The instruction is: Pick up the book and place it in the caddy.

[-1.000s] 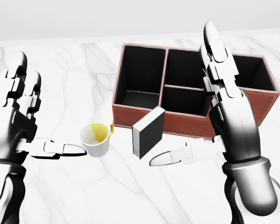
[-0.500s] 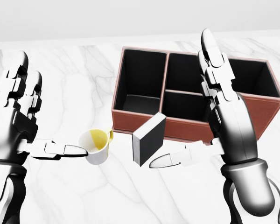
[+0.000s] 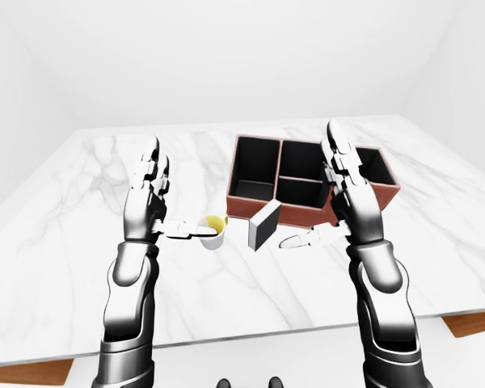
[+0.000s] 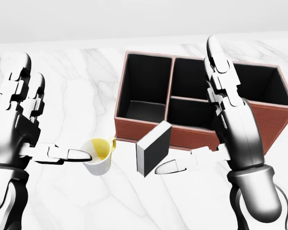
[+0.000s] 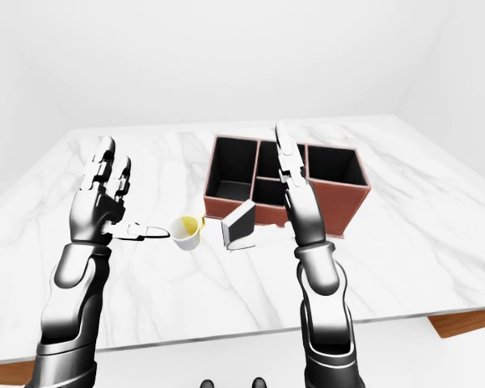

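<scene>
You had one book, one caddy and one cup on the marble table, with both hands raised over it. The book stood on edge, tilted, just beside the caddy's near brown wall in the head view, not inside it. Your right hand was spread open, fingers pointing up across the caddy, and its thumb reached in toward the book's lower right corner; whether it touched, the views did not settle. Your left hand was likewise released, holding nothing, with its thumb tip at the rim of the white cup, which leaned over and showed a yellow inside. The cup sat left of the book, apart from it. The caddy had four black compartments showing, and those parts not hidden by your right hand held nothing.
</scene>
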Controlling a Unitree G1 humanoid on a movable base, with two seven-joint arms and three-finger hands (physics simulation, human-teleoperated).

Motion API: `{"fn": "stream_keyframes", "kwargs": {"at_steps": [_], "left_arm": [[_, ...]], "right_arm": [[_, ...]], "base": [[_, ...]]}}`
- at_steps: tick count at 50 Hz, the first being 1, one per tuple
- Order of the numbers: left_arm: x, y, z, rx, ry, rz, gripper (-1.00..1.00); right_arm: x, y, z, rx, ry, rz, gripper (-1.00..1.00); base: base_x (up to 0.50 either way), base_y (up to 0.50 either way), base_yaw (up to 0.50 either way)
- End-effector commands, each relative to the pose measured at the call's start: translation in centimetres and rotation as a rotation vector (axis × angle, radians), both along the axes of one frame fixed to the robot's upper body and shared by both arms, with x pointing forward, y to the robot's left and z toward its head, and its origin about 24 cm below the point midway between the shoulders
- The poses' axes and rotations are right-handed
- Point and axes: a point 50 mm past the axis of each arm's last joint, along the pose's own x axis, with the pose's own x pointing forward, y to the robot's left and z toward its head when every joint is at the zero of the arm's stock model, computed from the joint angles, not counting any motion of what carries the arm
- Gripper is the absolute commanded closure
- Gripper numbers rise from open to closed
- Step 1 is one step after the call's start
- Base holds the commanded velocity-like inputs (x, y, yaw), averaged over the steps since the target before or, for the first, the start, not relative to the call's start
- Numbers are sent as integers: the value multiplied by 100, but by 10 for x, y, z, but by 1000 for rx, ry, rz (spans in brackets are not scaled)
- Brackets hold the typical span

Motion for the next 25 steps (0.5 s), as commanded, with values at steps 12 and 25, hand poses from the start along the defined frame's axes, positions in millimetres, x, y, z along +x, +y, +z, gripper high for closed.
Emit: {"fn": "stream_keyframes", "kwargs": {"at_steps": [12, 25], "left_arm": [[0, -1, -3, 2, 13, 1, -100], [0, -1, -4, 2, 16, 1, -100]], "right_arm": [[0, -1, -3, 3, 14, -1, -100], [0, -2, -3, 0, 16, 0, -100]], "base": [[6, 0, 0], [6, 0, 0]]}}
